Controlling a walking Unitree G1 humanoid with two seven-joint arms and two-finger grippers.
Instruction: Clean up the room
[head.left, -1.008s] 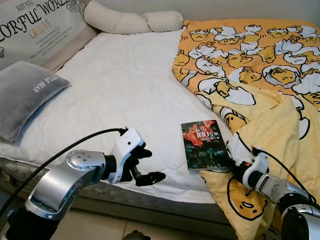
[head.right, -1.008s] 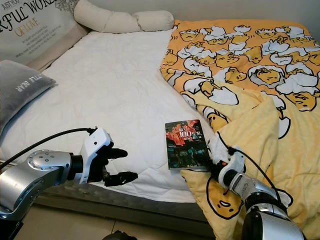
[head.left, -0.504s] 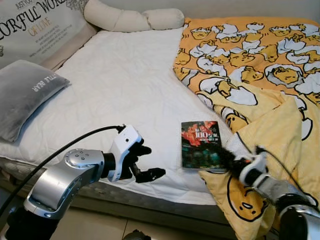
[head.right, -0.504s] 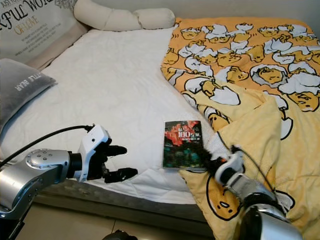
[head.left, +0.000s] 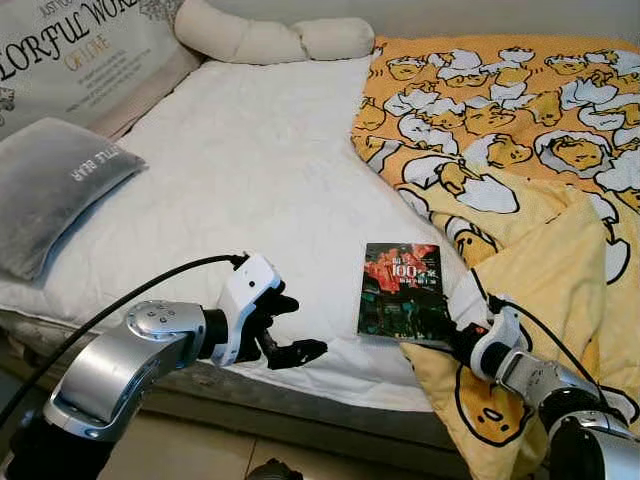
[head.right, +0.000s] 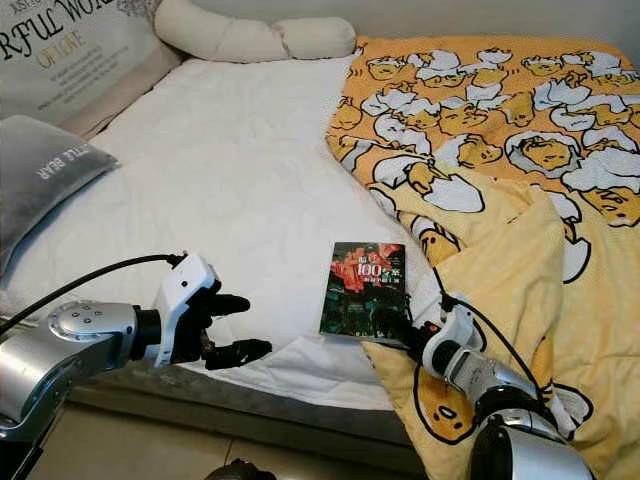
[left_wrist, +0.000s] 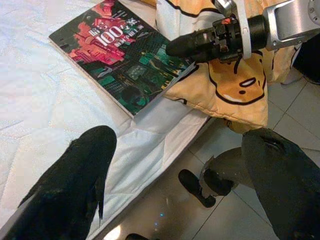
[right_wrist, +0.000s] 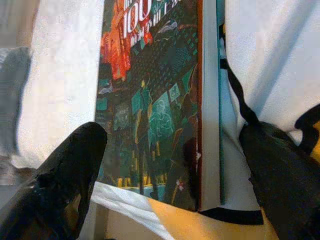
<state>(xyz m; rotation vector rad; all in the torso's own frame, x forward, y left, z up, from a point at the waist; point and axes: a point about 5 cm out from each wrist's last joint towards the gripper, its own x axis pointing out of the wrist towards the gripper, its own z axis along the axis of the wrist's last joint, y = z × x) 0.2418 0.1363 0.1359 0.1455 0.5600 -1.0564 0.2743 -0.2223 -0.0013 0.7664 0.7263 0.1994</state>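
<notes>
**Right gripper at the book's near corner, left gripper open over the bed edge**

The bed (head.left: 250, 170) runs past the frame at 9 o'clock and 3 o'clock, so its full extent is cut off. The yellow blanket (head.left: 520, 150) covers the half toward 3 o'clock and spills over the near edge; its folds hide the mattress there and tuck under the book's 3 o'clock side. A printed cushion (head.left: 70, 50) at 10 o'clock is cropped, its lettering only partly readable. The grey pillow (head.left: 60, 190) lies at 9 o'clock, and a long cream bolster (head.left: 270, 40) sits at 12 o'clock.

The book (head.left: 402, 290) lies flat on the white sheet near the bed's front edge, at about 5 o'clock from the middle of the bed, its corner touching the blanket. The right gripper (right_wrist: 170, 165) sits at that near corner with its fingers spread, one on the cover side and one on the blanket side; whether they touch the book is hard to tell. The left gripper (head.left: 295, 328) hovers over the bed edge at 7 o'clock, fingers spread and holding nothing, well apart from the book.

Compared with a second ago, the book has turned slightly and slid a little toward 9 o'clock, while the right gripper has stayed at its corner. The left gripper is much where it was.
</notes>
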